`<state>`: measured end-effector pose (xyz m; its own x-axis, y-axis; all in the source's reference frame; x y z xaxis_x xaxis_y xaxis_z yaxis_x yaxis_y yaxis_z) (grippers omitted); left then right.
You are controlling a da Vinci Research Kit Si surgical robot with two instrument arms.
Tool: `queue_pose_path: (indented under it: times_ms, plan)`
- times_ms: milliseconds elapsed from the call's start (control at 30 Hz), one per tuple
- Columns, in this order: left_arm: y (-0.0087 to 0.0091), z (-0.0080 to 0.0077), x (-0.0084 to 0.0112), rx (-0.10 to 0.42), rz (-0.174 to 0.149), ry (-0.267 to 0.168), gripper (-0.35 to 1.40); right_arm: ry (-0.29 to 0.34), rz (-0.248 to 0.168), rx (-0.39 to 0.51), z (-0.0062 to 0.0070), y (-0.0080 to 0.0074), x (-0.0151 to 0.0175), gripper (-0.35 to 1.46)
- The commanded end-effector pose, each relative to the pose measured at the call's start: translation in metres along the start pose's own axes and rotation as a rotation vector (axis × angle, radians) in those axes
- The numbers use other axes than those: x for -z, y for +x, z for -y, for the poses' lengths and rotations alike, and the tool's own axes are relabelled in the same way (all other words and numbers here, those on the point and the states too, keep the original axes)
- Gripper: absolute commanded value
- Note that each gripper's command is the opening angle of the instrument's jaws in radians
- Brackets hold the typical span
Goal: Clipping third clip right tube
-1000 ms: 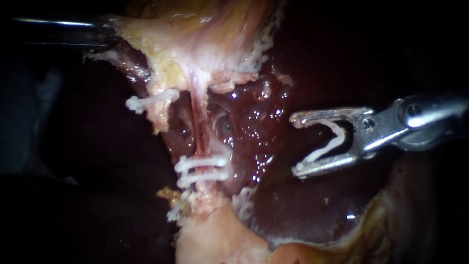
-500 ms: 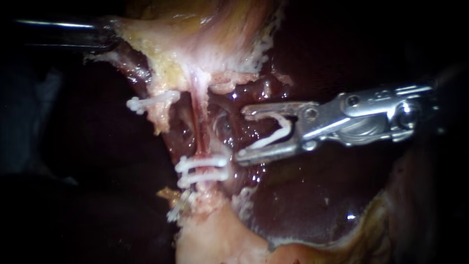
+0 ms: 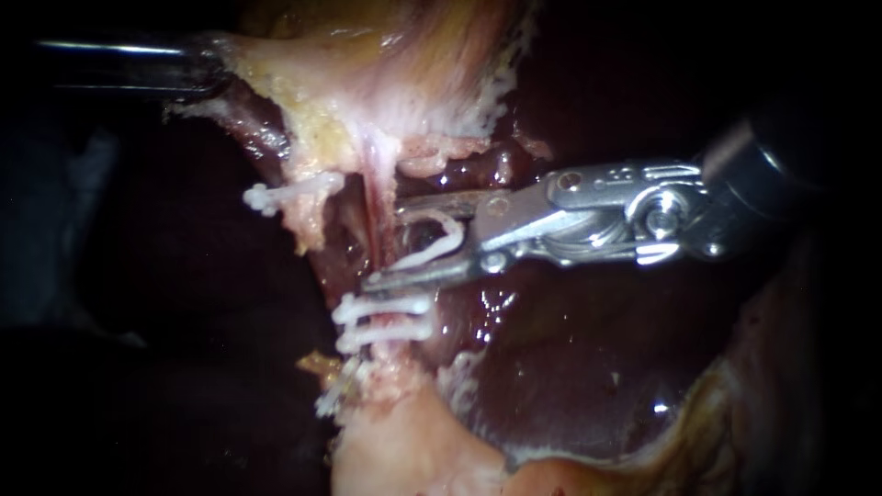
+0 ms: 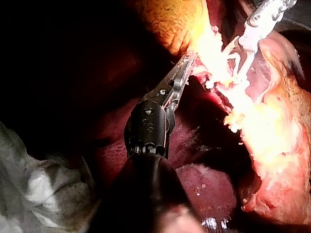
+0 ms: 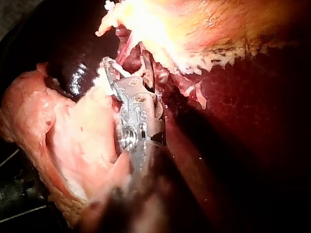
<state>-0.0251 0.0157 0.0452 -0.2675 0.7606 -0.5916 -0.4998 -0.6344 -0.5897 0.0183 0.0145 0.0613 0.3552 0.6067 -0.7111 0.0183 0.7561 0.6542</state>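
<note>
The right tube (image 3: 371, 216) is running upright between the pale tissue (image 3: 312, 83) and two seated clips (image 3: 381, 303). It is lying at the mouth of the right instrument (image 3: 384, 241), whose jaws are standing apart while cradling an open white clip (image 3: 455, 234) from both sides. The lower jaw is riding just beside the nearer seated clip (very little room there), so closing now is risking overlap, or a bite catching only part of the tube. The left instrument (image 4: 187, 65) is clamping the pale tissue taut; any slackening is likely letting the tube slip free.
</note>
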Motion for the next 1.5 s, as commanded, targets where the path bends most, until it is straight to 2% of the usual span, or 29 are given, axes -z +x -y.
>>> queue_pose_path:
  times_ms: [33, 100, 333, 567, 767, 900, 1167, 1367, 1500]
  plan:
    - [0.0, 0.0, 0.0, 0.0, 0.0, 0.0, -0.35, 0.014, -0.021, -0.008, -0.0001, 0.0002, -0.0003, 0.5]
    - [0.0, 0.0, 0.0, 0.0, 0.0, 0.0, -0.35, 0.033, -0.044, -0.025, -0.0001, 0.0004, -0.0007, 0.5]
    - [-0.0001, 0.0001, 0.0, 0.0, 0.0, 0.001, -0.35, 0.126, -0.167, -0.062, -0.0001, 0.0016, -0.0011, 0.5]
    - [-0.0002, 0.0002, -0.0001, -0.001, 0.0, 0.001, -0.35, 0.214, -0.242, -0.07, 0.0012, 0.0038, 0.0001, 0.5]
    - [-0.0003, 0.0002, -0.0001, -0.001, 0.0, 0.001, -0.35, 0.264, -0.286, -0.07, 0.0024, 0.0058, 0.0008, 0.49]
    - [-0.0003, 0.0003, -0.0001, -0.002, -0.001, 0.002, -0.35, 0.277, -0.296, -0.082, 0.003, 0.0064, 0.001, 0.49]
    - [-0.0005, 0.0003, -0.0003, -0.003, -0.001, 0.002, -0.35, 0.295, -0.292, -0.122, 0.0029, 0.0065, 0.0011, 0.41]
    - [-0.0006, 0.0003, -0.0003, -0.003, -0.001, 0.003, -0.35, 0.3, -0.29, -0.152, 0.0027, 0.0064, 0.0014, 0.28]
    - [-0.0006, 0.0004, -0.0004, -0.003, -0.001, 0.003, -0.35, 0.308, -0.288, -0.174, 0.0024, 0.0063, 0.0016, 0.09]
